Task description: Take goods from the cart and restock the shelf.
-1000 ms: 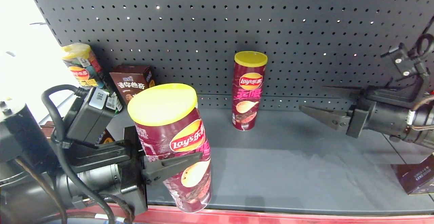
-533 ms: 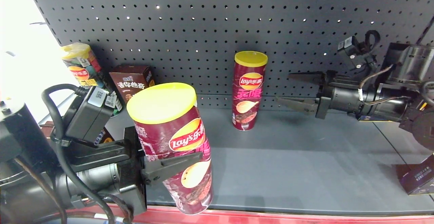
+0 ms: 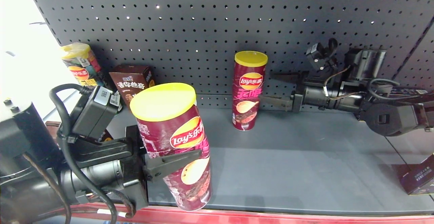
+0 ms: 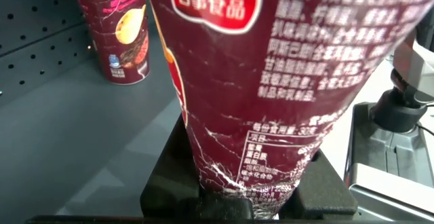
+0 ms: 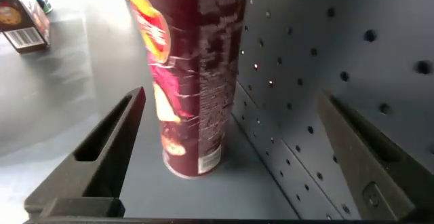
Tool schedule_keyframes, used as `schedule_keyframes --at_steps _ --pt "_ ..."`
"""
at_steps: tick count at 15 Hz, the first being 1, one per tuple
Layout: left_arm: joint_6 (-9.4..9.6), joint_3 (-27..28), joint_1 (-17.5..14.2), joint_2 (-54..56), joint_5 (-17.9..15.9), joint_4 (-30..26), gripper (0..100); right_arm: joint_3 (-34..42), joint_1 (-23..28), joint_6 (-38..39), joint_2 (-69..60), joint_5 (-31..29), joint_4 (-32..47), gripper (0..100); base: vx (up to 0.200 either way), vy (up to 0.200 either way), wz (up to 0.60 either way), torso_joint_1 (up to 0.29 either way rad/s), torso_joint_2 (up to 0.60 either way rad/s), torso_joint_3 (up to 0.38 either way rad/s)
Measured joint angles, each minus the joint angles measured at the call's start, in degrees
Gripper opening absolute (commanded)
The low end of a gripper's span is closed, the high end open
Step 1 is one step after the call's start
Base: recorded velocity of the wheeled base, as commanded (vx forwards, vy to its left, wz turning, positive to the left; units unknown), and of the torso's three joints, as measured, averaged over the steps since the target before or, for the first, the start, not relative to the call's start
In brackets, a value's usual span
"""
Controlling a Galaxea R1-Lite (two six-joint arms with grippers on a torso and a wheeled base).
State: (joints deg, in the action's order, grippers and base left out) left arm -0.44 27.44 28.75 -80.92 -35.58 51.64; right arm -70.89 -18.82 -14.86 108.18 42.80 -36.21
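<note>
The left gripper (image 3: 173, 157) is clamped around the lower half of a held chips can (image 3: 171, 129), maroon with a yellow lid. The can tilts slightly at the front edge of the shelf (image 3: 305, 169), left of the middle. The right gripper (image 3: 278, 90), jaws spread wide, hovers at the shelf's back edge by the pegboard (image 3: 237, 14), just beside an upright chips can (image 3: 249, 88). A brown box (image 3: 132, 81) and a third can (image 3: 81, 64) stand near the back left corner.

Yellow-lidded maroon can (image 3: 176, 146), seemingly tilted
</note>
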Motion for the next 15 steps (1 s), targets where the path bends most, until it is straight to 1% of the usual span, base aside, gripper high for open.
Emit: schedule_keyframes --at_steps 2,5,7,13,14,15 --pt "-0.02 0.1 -0.4 -0.2 0.0 0.0 0 -1.7 -1.1 0.2 2.3 0.1 0.0 100 0.000 0.000 0.00 0.000 0.00 0.000" --pt "0.00 0.1 -1.6 -0.5 -1.2 0.0 0 -2.6 -2.6 0.2 5.0 0.1 -0.3 100 0.000 0.000 0.00 0.000 0.00 0.000" --pt "0.01 0.1 -2.3 -0.7 -1.3 0.0 0 -3.3 -3.4 0.3 6.7 0.2 -0.5 100 0.000 0.000 0.00 0.000 0.00 0.000" --pt "0.01 -0.1 -2.7 -1.1 -1.3 0.0 0 -8.3 -4.4 0.3 11.7 0.6 -0.4 100 0.000 0.000 0.00 0.000 0.00 0.000" --pt "0.01 -0.3 -2.9 -1.1 -1.3 0.0 0 -9.1 -4.3 0.3 12.4 1.8 -0.5 100 0.000 0.000 0.00 0.000 0.00 0.000" --pt "0.01 -0.4 -3.1 -1.1 -1.3 0.0 0 -9.8 -4.3 0.3 12.9 3.5 -0.7 0 0.000 0.000 0.00 0.000 0.00 0.000"
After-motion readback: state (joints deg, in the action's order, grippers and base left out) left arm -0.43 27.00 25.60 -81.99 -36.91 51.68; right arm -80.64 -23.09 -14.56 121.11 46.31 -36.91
